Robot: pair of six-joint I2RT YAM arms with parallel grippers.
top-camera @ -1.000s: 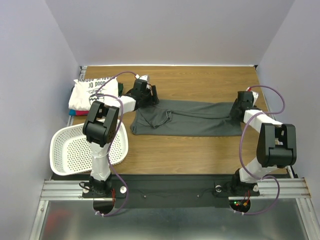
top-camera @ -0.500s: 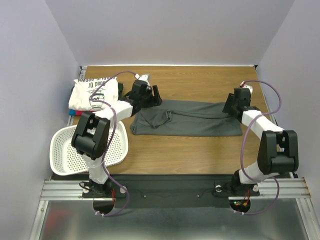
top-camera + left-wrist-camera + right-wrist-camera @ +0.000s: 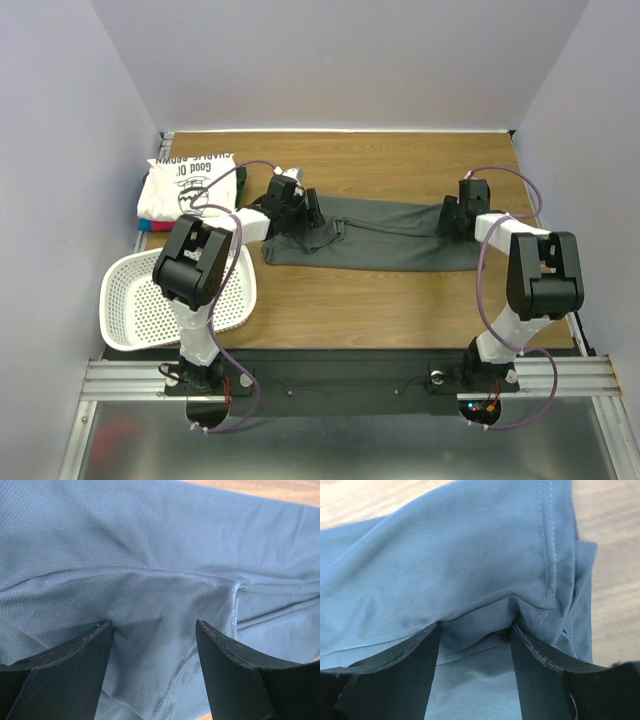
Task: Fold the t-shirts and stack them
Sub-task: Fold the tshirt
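Currently both arms are reaching forward, low over the charcoal-grey t-shirt [image 3: 390,240] lying spread on the table [image 3: 400,160]; the left gripper [image 3: 152,626] and right gripper [image 3: 475,627] are standing with jaws apart at its 2 ends.

One charcoal-grey t-shirt [image 3: 400,236], one white printed t-shirt [image 3: 185,186], one white perforated basket [image 3: 135,300], and two grippers: the left gripper [image 3: 154,630] and the right gripper [image 3: 475,630].

Matt, fine-mesh cloth: charcoal t-shirt [image 3: 150,545]
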